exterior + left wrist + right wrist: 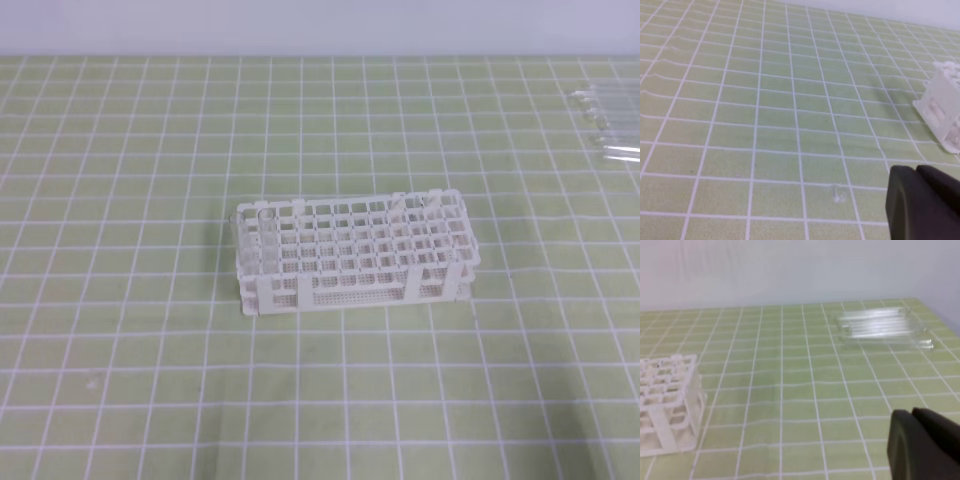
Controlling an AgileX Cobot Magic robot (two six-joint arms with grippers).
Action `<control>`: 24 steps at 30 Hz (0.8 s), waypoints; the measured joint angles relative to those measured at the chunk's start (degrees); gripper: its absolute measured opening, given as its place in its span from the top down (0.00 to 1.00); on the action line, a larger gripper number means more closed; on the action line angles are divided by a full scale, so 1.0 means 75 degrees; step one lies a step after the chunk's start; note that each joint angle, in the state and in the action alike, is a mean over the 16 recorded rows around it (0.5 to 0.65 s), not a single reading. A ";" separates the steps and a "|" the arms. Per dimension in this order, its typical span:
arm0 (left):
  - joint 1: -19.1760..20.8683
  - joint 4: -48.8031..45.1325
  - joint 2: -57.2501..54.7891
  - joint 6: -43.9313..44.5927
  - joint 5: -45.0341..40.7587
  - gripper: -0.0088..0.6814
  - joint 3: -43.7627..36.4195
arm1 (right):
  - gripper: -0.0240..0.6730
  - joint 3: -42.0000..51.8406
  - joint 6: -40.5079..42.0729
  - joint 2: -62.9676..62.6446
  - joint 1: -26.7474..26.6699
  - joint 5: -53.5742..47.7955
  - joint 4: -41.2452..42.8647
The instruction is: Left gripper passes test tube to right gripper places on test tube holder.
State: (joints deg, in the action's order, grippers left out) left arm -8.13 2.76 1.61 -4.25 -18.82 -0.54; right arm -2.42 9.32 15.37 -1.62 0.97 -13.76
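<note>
Right wrist view shows the clear tubes lying bundled at the mat's far right, well apart from the test tube holder; which one is the test tube cannot be told. Left gripper and right gripper are both closed, holding nothing. Judgement: light, rigid, slippery, breakable glass, best taken gently mid-length.

White test tube holder sits upright mid green gridded tabletop, left-end holes showing clear tubes in them, with a bundle of clear tubes well apart toward its far right.
</note>
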 joint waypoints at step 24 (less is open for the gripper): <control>0.0000 -0.0002 0.0012 0.0000 0.0000 0.99 -0.0005 | 0.99 0.0333 -0.2403 -0.2000 0.0139 -0.2253 0.2038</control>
State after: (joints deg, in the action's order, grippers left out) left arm -8.14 2.74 1.70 -4.25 -18.82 -0.58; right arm 0.07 -8.70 0.37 -0.58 -15.92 1.52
